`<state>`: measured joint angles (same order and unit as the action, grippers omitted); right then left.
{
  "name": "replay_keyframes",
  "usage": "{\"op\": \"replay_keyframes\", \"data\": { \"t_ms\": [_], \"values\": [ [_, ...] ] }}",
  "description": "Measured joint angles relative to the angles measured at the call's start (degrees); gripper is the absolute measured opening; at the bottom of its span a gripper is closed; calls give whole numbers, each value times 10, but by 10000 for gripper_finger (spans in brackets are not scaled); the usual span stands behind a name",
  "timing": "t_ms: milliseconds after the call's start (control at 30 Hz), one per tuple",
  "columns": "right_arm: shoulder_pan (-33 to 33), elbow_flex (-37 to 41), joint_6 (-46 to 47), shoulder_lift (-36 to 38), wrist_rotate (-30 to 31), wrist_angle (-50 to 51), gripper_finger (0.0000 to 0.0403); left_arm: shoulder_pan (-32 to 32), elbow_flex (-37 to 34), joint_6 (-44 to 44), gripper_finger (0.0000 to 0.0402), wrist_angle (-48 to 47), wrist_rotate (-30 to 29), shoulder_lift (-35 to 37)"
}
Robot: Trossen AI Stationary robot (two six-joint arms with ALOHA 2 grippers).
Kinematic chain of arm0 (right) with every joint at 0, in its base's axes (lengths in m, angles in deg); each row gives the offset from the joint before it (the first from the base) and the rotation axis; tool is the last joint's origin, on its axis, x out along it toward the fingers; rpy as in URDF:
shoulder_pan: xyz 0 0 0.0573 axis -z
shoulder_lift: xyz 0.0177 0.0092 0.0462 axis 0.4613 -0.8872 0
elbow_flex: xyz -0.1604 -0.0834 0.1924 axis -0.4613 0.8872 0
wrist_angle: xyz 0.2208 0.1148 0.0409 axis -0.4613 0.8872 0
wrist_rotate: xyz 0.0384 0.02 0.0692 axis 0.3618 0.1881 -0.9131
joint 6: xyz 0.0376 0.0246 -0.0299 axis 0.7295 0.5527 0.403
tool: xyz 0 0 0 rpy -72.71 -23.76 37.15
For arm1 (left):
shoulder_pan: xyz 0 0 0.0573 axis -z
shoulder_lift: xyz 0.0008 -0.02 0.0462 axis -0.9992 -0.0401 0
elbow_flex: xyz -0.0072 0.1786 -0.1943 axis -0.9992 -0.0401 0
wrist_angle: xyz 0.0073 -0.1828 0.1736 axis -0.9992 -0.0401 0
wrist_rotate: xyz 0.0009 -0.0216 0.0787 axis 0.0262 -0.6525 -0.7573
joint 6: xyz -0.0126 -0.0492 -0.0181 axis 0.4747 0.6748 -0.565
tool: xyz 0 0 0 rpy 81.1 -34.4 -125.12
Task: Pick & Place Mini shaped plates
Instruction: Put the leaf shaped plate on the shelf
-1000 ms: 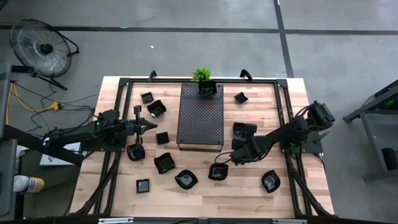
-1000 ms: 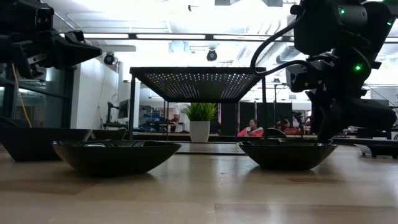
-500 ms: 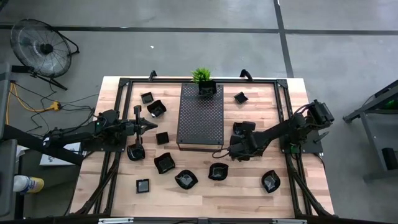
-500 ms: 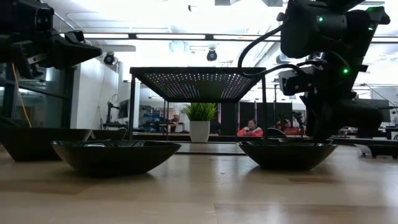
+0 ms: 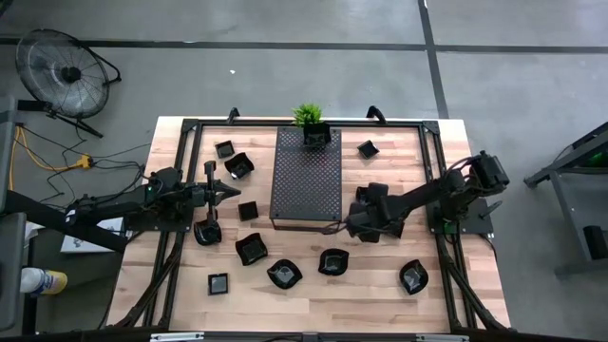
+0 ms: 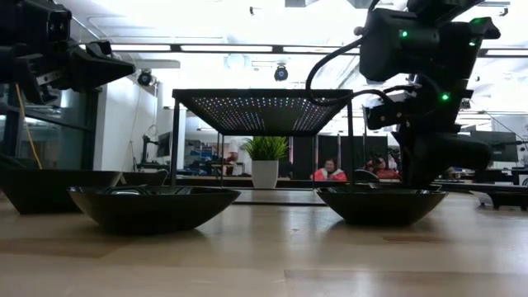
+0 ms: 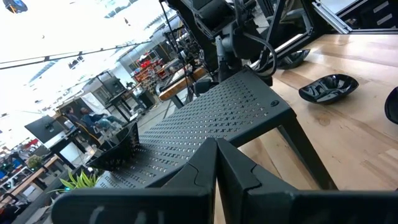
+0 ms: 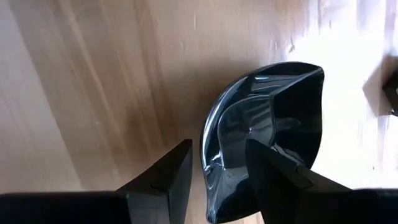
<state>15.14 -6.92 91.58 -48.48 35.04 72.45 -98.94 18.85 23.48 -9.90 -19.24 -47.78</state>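
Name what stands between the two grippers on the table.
The perforated tray, shown in the high view, stands between the left gripper and the right gripper.

Open fingers (image 8: 165,174) w/ black dish (image 8: 267,124)

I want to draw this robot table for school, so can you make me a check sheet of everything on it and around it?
Surface: wooden table, bare wood between the things.
Job's things: about eleven mini shaped plates scattered on the wood; one on the tray.
Clutter: perforated tray on legs mid-table; green plant at its far end.
Grippers: left end effector shut, hanging left of the tray; right end effector open, by the tray's near right corner, fingers either side of one plate's rim, not clamped.
Cables: yellow cable on the floor, left.
Surroundings: fan on the floor; people far behind.
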Motion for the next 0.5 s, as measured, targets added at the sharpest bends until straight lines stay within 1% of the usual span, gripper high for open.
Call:
{"op": "replay_keyframes", "data": {
  "t_ms": [133,267,500],
  "values": [
    [8,0,0,0,-12,-3,142,0,0,0,1,0,0,0],
    [15,5,-6,0,-32,-11,133,0,0,0,1,0,0,0],
    [15,11,2,0,-27,-14,106,0,0,0,1,0,0,0]
  ]
}}
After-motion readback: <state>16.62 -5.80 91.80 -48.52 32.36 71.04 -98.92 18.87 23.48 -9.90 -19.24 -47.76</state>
